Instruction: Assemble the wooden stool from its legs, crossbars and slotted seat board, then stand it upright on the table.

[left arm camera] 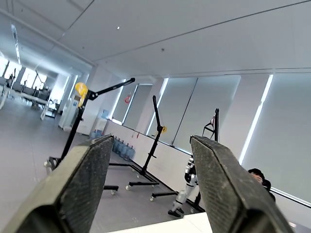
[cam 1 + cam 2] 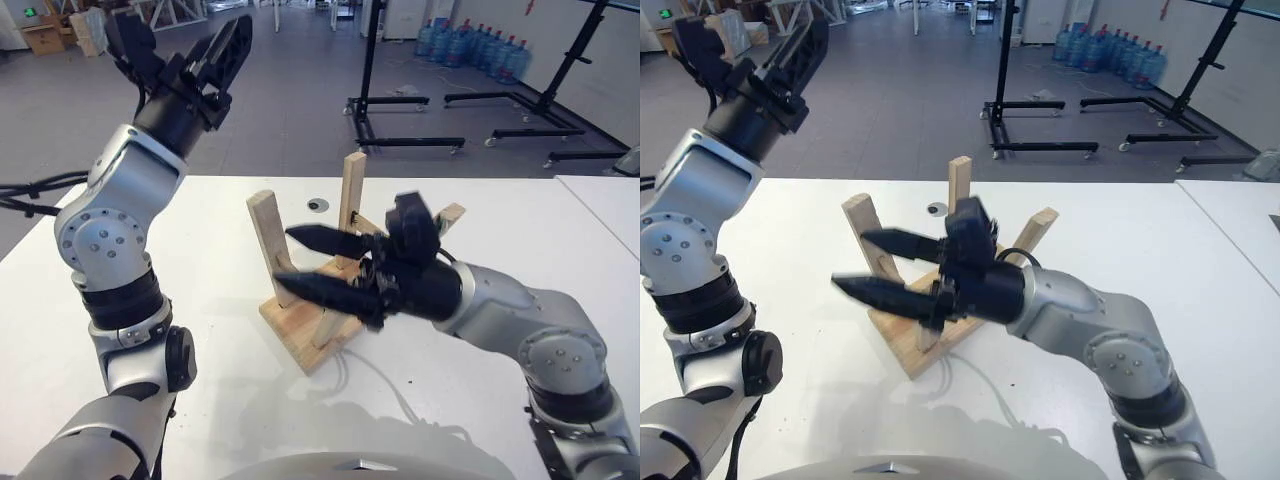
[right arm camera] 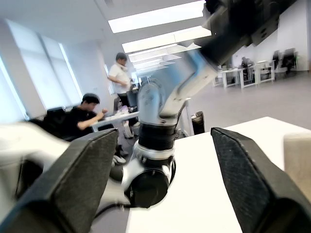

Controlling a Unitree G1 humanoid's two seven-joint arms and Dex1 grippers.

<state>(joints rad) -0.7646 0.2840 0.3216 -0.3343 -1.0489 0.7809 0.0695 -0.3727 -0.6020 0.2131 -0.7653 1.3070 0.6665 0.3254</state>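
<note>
**Wooden stool upside down; turning it upright comes next**

Nearest, the right gripper (image 2: 285, 256) hovers just in front of the stool (image 2: 268, 235), fingers spread wide, pinching nothing; behind it the seat board (image 2: 296, 338) lies flat on the table (image 2: 220, 225), legs pointing up, so assembly looks largely done; the next move calls for a firm grasp on a leg, then a flip; farthest, the left gripper (image 2: 178, 25) hangs raised, spread, empty.

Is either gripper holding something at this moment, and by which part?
Nothing is held. The left gripper is open in the air; the right gripper is open near the stool.
</note>
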